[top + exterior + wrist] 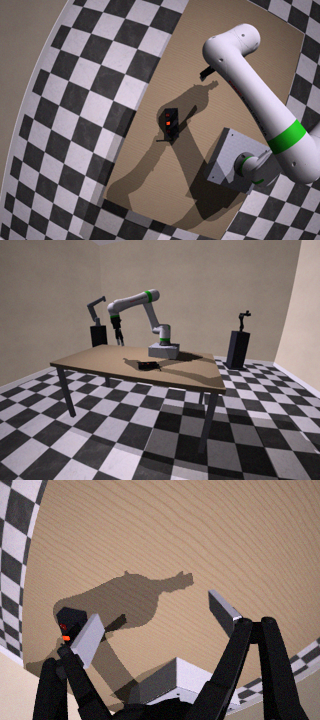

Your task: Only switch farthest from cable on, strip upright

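Note:
A black power strip (171, 123) (147, 365) lies the right way up near the middle of the wooden table (180, 51) (87, 357). It has three switches in a row. The middle switch (168, 123) glows bright orange; the other two look dim red. Its short cable (160, 140) leaves the end nearest the table's right end, seen from the front. In the wrist view the strip (70, 620) shows at the left, partly behind a finger. My gripper (119, 341) (153, 611) is open and empty. It hangs above the table, some way behind the strip. In the top view the arm hides most of the gripper (206, 72).
The arm's grey base block (232, 152) (163, 350) stands on the table beside the strip. Two black pedestals with robot arms (98, 335) (237, 349) stand on the floor behind the table. The arm's shadow falls across the strip.

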Available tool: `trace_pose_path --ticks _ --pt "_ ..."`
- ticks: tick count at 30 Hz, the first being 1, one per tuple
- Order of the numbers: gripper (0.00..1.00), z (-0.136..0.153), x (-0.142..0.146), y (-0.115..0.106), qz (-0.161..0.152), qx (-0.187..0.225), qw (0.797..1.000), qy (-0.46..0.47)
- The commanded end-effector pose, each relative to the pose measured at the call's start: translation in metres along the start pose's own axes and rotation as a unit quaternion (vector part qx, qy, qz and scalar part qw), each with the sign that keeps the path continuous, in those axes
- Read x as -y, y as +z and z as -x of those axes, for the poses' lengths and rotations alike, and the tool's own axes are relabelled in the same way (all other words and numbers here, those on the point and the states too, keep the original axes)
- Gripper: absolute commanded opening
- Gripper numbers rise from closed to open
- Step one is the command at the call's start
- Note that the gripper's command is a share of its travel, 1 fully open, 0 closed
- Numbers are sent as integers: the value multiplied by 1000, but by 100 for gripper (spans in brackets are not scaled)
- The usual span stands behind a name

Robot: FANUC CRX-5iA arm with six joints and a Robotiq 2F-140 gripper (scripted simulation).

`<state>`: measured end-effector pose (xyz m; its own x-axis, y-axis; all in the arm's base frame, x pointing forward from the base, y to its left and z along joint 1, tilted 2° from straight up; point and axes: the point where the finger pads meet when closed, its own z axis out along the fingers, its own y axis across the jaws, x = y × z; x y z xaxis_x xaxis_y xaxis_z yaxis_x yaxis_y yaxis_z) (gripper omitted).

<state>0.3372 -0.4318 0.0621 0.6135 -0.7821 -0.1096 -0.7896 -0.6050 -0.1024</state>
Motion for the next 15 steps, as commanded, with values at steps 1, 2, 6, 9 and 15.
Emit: trace_pose_path --ticks 1,2,6,9,15 --pt "100 2 33 6 24 9 997 73" --pt "100 2 33 6 24 9 997 73" --pt "100 4 49 9 34 10 994 106" --pt "100 7 65 12 44 11 989 139" --pt "100 13 96 18 64 8 977 203"
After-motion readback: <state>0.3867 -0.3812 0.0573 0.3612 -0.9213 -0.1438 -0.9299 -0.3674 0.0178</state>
